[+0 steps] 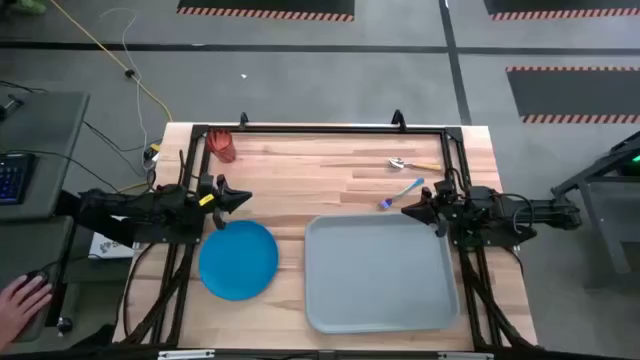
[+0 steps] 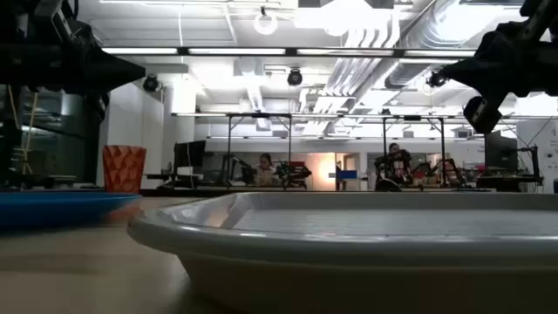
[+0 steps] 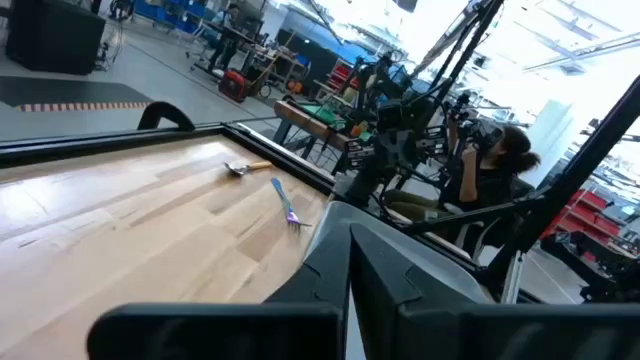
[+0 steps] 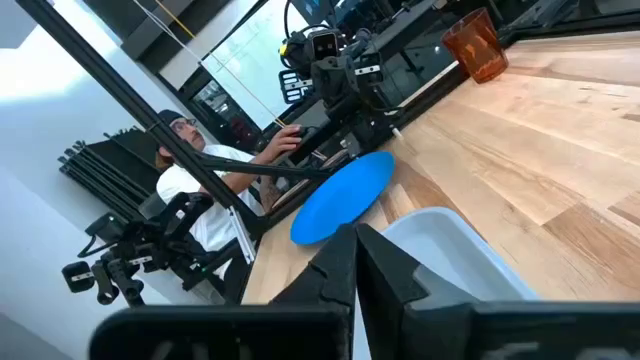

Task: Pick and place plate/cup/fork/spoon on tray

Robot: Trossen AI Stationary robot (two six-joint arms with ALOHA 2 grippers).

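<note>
The bright-blue plate (image 1: 238, 259) lies flat on the table left of the light-grey tray (image 1: 381, 272). The red-orange cup (image 1: 222, 145) stands upright at the far left corner. The spoon (image 1: 413, 164) and the blue-handled fork (image 1: 400, 193) lie on the wood beyond the tray's far right corner. My left gripper (image 1: 243, 199) is shut and empty, raised above the table just beyond the plate. My right gripper (image 1: 407, 210) is shut and empty, raised over the tray's far edge near the fork.
A black metal frame (image 1: 320, 128) runs along the table's far edge and both sides. A person's hand (image 1: 20, 300) shows off the table at the left. People sit in the room behind the table.
</note>
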